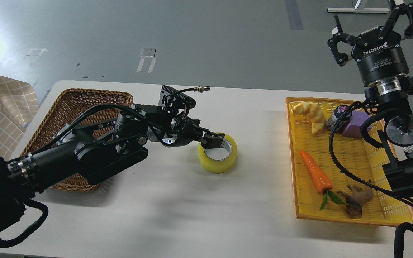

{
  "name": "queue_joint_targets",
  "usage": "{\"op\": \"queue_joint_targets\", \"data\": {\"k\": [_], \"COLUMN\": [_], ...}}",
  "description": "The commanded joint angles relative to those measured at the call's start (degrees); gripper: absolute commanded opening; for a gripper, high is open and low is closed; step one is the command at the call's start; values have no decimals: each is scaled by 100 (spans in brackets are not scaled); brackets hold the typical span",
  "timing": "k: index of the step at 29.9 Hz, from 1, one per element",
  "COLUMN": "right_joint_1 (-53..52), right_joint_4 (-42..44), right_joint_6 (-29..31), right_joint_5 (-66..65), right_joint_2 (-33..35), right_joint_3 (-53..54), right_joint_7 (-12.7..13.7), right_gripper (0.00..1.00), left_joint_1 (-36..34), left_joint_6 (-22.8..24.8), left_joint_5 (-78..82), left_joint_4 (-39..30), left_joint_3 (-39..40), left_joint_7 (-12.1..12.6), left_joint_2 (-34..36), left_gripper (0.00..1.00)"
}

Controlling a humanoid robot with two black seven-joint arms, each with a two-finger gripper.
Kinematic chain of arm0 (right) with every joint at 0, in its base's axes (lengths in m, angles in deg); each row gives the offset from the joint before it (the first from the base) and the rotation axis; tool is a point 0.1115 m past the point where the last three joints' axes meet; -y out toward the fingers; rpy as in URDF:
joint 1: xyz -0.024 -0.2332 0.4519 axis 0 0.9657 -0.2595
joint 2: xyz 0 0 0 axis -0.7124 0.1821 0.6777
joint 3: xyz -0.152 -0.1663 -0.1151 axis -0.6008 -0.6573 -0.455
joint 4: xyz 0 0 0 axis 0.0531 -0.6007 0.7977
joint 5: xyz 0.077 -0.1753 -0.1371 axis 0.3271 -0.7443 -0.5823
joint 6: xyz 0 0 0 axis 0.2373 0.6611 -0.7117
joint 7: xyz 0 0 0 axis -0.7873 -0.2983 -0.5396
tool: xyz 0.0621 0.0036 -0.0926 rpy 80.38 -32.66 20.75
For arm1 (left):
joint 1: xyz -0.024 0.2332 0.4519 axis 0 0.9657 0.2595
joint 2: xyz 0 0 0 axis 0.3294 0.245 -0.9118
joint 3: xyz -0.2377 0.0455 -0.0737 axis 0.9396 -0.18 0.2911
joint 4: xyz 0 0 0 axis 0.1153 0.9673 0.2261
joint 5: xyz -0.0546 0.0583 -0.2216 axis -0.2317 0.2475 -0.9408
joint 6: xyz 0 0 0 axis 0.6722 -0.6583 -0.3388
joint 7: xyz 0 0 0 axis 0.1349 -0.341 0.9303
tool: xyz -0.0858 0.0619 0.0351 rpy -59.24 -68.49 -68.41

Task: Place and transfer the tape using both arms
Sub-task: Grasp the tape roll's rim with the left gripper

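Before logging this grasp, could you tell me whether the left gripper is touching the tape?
Not touching yet. In the head view the left gripper has its fingers over the rim of the tape, still above it.

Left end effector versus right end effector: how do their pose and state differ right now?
The left end effector is low over the table, fingers above the rim of the tape; the right end effector is raised high, away from everything. The left is open and not yet touching the roll; the right is open and empty. Both are black.
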Motion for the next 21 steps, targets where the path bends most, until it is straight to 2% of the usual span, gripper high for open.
{"op": "queue_joint_targets", "data": {"k": [1, 21], "right_joint_1": [13, 30], "right_joint_4": [0, 0], "right_joint_6": [0, 0], "right_joint_5": [0, 0], "right_joint_2": [-2, -20], "right_joint_3": [-11, -11], "right_joint_7": [0, 0], "right_gripper": [100, 100], "left_joint_1": [-5, 13], "left_joint_6": [0, 0], "left_joint_5": [-1, -27], "left_joint_4": [187, 784], "left_joint_3": [0, -176], "left_joint_7": [0, -9], "left_joint_2": [-122, -500], "left_gripper": [98, 98]}}
